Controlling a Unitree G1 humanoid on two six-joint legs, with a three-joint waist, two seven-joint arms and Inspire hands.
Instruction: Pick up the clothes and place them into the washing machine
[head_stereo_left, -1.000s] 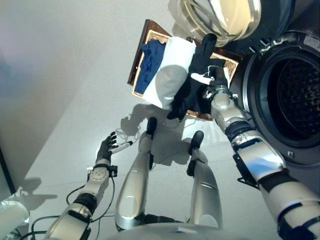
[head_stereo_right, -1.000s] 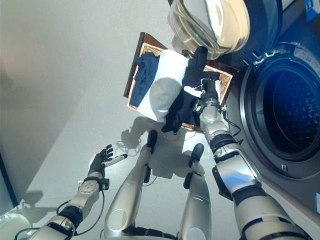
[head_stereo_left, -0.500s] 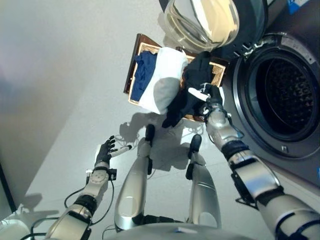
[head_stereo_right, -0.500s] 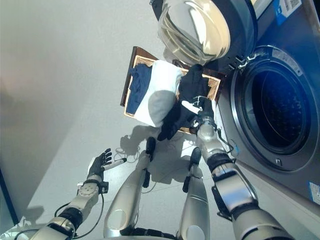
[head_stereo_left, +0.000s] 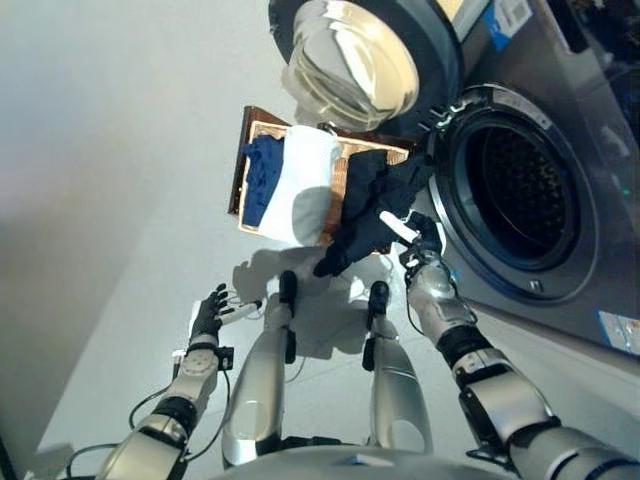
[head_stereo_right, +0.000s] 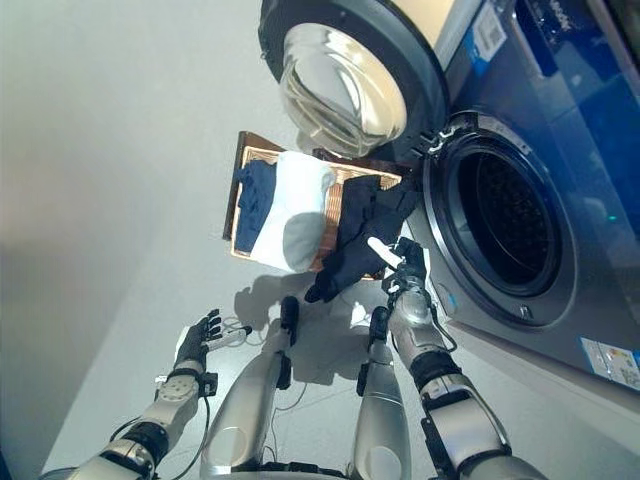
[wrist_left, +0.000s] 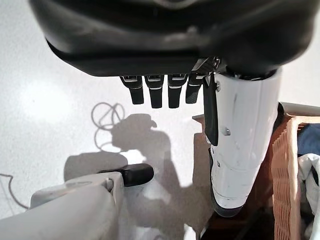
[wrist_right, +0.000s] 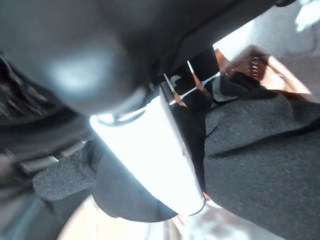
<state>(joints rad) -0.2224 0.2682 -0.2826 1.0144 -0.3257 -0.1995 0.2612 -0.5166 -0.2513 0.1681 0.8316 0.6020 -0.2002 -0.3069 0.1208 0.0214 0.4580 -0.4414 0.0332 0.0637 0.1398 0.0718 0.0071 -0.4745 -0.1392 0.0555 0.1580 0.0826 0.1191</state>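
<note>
Cloth, a dark garment (head_stereo_left: 372, 212), hangs limp from the right hand (head_stereo_left: 418, 238) clamped on its bunched upper part between basket (head_stereo_left: 246, 137) and washer drum (head_stereo_left: 512, 197), soft, light and apt to trail, while the left hand (head_stereo_left: 208, 314) idles below the basket, fingers relaxed.

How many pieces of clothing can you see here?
4: a black garment held in the right hand beside the basket, plus a white one, a blue one and another black one lying in it. More may be hidden underneath.
</note>
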